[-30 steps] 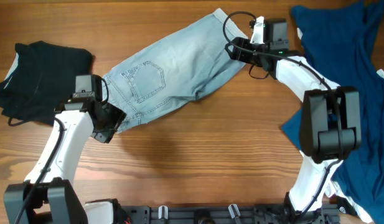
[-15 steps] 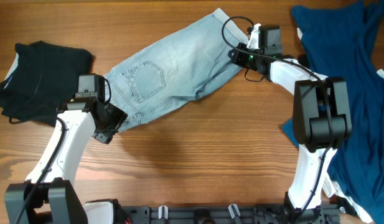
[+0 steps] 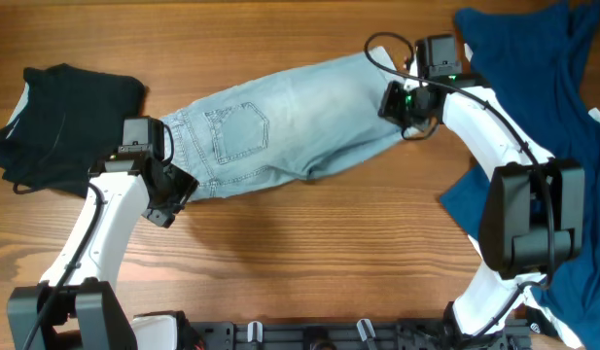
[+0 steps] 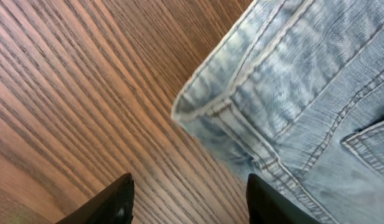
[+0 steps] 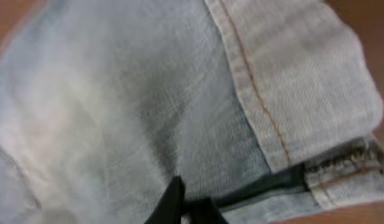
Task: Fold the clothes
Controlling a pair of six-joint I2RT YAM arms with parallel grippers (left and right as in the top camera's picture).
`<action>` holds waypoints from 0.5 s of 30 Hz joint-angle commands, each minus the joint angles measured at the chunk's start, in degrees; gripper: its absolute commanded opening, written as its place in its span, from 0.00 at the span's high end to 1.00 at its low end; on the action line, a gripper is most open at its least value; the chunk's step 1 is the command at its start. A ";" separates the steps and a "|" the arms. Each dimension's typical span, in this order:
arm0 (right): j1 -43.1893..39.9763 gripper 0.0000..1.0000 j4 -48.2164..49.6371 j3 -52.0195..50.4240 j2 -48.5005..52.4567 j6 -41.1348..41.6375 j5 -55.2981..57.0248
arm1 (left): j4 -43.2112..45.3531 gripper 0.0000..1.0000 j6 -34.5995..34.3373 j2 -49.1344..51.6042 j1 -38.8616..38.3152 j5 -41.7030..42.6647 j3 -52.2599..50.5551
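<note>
The light-blue denim shorts (image 3: 280, 126) lie stretched almost level across the table, back pocket (image 3: 241, 131) facing up. My right gripper (image 3: 393, 103) is shut on the leg end of the shorts; in the right wrist view its closed tips (image 5: 187, 206) pinch the denim just below the stitched hem (image 5: 297, 93). At the waistband end my left gripper (image 3: 179, 187) stands open. In the left wrist view its gripper (image 4: 192, 202) straddles bare wood, with the waistband corner (image 4: 204, 112) just ahead and the right finger (image 4: 269, 202) over the denim edge. Nothing is held there.
A black garment (image 3: 66, 112) lies bunched at the far left. A large navy garment (image 3: 543, 97) covers the right side and runs down to the front edge, behind my right arm. Bare wood (image 3: 300, 253) stretches in front of the shorts.
My right gripper shut on the leg hem and drew it right and toward the front, so the shorts swung from slanted to nearly level. The left arm stayed put.
</note>
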 commanded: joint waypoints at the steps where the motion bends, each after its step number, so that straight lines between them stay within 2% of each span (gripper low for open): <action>1: -0.48 0.96 -4.87 0.02 0.57 -0.20 1.84 | -0.22 0.42 0.72 -0.24 -0.20 -1.20 0.26; 5: -0.76 0.96 -5.18 0.02 0.57 -0.79 1.84 | -0.55 0.44 0.72 -0.24 -0.20 -1.86 0.26; 7: -1.01 0.96 -5.20 0.02 0.57 -0.81 1.86 | -0.94 0.46 0.63 -0.24 -0.20 -5.03 0.26; 15: -1.01 0.96 -5.92 0.02 0.57 -0.87 1.86 | 13.75 0.46 0.70 0.76 0.52 -8.35 0.26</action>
